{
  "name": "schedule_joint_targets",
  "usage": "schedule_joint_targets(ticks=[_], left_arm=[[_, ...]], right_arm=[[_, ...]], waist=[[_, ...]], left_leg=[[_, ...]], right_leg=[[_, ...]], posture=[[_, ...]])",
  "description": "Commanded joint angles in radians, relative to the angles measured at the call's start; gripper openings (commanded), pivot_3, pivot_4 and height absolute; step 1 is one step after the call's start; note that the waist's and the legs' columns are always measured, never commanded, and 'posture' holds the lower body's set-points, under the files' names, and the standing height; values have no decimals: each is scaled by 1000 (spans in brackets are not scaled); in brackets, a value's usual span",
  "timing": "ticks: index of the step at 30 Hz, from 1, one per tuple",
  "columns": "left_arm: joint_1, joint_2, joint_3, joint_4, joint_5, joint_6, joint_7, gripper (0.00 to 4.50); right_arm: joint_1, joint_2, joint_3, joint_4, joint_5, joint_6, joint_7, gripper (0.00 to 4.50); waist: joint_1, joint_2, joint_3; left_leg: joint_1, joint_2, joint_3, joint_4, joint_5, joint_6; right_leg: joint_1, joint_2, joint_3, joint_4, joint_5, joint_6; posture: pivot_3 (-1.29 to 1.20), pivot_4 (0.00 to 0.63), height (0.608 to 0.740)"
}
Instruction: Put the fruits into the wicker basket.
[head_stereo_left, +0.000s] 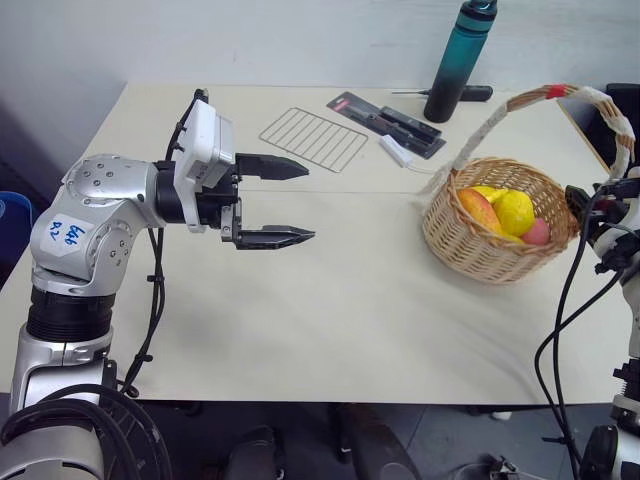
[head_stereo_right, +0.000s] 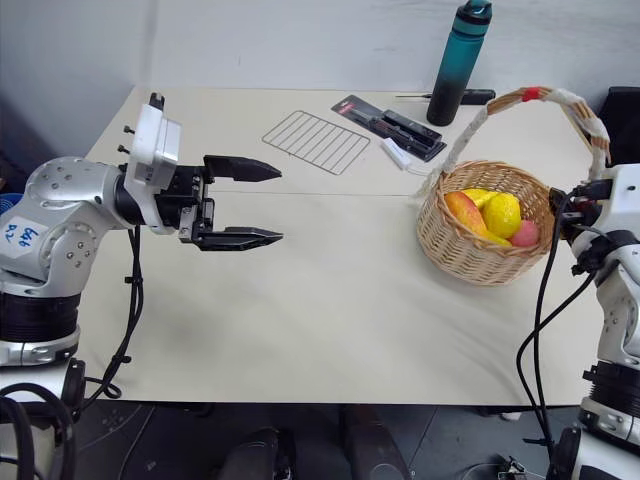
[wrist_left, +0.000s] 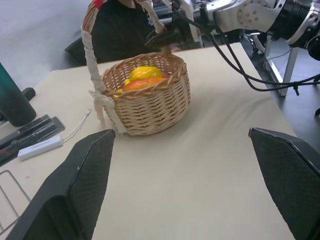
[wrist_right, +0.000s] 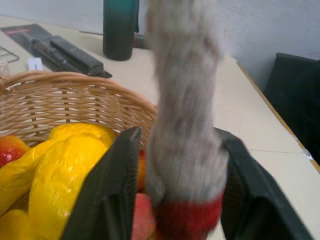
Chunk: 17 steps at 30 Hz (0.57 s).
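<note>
Both fruits, the lemon (head_stereo_left: 514, 212) and mango (head_stereo_left: 478, 208), lie in the wicker basket (head_stereo_left: 480, 255) at the desk's (head_stereo_left: 330, 300) three o'clock. The left tool (head_stereo_left: 290, 202) is spread, empty; the right tool (wrist_right: 170, 200) straddles the handle (wrist_right: 184, 110), grip uncertain. Withdraw it gently, without tipping.

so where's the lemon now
In the head views the lemon lies inside the basket on the table's right side, beside the mango.

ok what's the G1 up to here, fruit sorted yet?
Looks sorted: the lemon and mango lie in the wicker basket on the table, along with other fruit. The right gripper is at the basket's handle, its jaws on either side of the taped handle base. The left gripper hovers over the table with jaws open, holding nothing. A wire rack and a bottle sit at the far side.
</note>
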Motion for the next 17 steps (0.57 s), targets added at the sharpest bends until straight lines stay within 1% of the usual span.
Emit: schedule_joint_targets(ticks=[1, 3, 5, 7, 8, 10, 11, 12, 14, 17], left_arm=[[-12, 3, 38, -2, -18, -2, -10, 4500], [-8, 4, 42, 10, -15, -9, -12, 4500], [-9, 4, 45, 36, -8, -18, -19, 4500], [-10, 5, 46, 59, 0, -30, -32, 4500], [-12, 4, 46, 71, 2, -35, -39, 4500], [-17, -2, 46, 95, 7, -46, -48, 4500], [-19, -6, 44, 107, 12, -55, -51, 4500], [-21, -10, 43, 116, 17, -62, -53, 4500], [-23, -18, 42, 124, 19, -69, -56, 4500], [-24, -25, 42, 122, 13, -71, -67, 4500]], right_arm=[[63, -41, -65, -69, 29, -6, 34, 3224], [128, -113, -114, -73, 30, -30, 107, 3923], [179, -209, -212, -46, 94, 19, 225, 4467], [273, -308, -300, -20, 163, 69, 418, 4467], [346, -365, -363, 4, 198, 109, 555, 4467], [483, -468, -487, 106, 247, 198, 810, 4467], [532, -503, -534, 163, 253, 204, 899, 4467], [560, -530, -564, 209, 251, 207, 945, 4467], [594, -563, -590, 260, 232, 187, 993, 4467], [607, -574, -592, 273, 224, 175, 1028, 4467]], waist=[[4, 0, 0], [7, 0, 0], [12, 2, 1], [15, 2, 1], [15, 2, 1], [15, 2, 1], [13, 1, 1], [12, 1, 1], [2, 0, 1], [-8, 0, 1]], left_leg=[[0, 0, 0, 0, 0, 0], [0, 0, 0, 0, 0, 0], [0, -2, 1, 0, 0, 1], [0, -2, 1, 1, 0, 2], [0, -2, 1, 0, -1, 2], [2, -1, -1, 0, -1, 2], [3, 0, -3, -1, -1, 2], [5, 1, -5, -1, -1, 3], [9, 1, -6, -1, -3, 5], [10, 0, -2, -1, -4, 7]], right_leg=[[0, 0, 0, 0, 0, 0], [0, 0, 0, 0, 0, 0], [0, -1, 0, 0, -1, 1], [0, -2, 1, 0, -1, 2], [1, -1, 1, -1, -1, 2], [4, 0, -1, -4, -1, 2], [8, 1, -3, -9, -1, 2], [13, 2, -5, -13, -1, 2], [19, 1, -5, -19, -1, 3], [21, 0, -2, -20, 1, 6]], posture=[[0, 150, 740], [0, 150, 740], [0, 150, 740], [0, 150, 740], [0, 150, 740], [0, 150, 740], [0, 150, 740], [0, 150, 740], [0, 150, 740], [0, 150, 740]])
